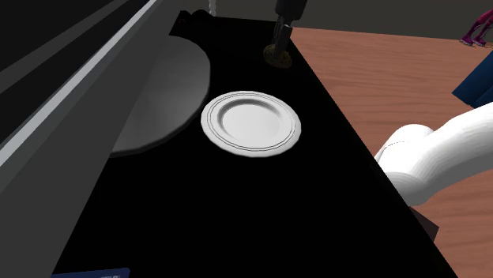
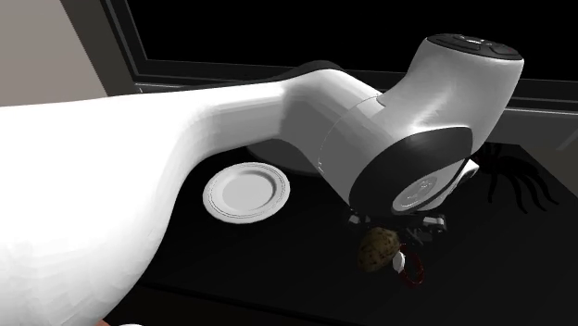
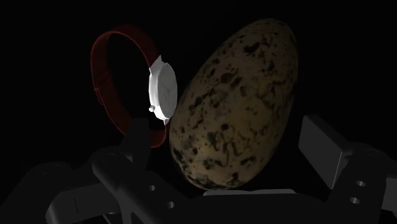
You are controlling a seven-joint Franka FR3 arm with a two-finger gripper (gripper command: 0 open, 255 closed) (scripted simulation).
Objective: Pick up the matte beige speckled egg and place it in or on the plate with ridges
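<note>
Beige with dark speckles, the egg [image 3: 238, 108] sits between the jaws at the far end of the black surface [image 1: 237, 205], close to the edge that borders the wooden floor [image 1: 371, 63]. The jaws stand wide, one finger on each side of the egg across its narrower girth. A thin dark gap seems to show at each flank, so I judge them set around it and not yet pressing. That hold makes sense, since the short axis fits the opening and the rounded sides give the pads something to centre on.

A watch [image 3: 162, 86] with a red strap and white face lies just beside the egg. I cannot tell whether they touch. It crowds the finger on that side, which probably explains why the hand is squared so tightly over the egg. A closing finger could catch the strap.

The plate [image 1: 251, 120], white with ridged rim, lies bare mid-surface, well apart from the egg and nearer the stand. A grey disc [image 1: 158, 95] lies at its side toward the shoulder view's left.

The arm [image 2: 185, 157] is stretched far out, with its long white link sweeping across the second exterior view. The wrist folds over so the hand points nearly straight down. In the shoulder view the hand drops from the top edge right onto the egg.
</note>
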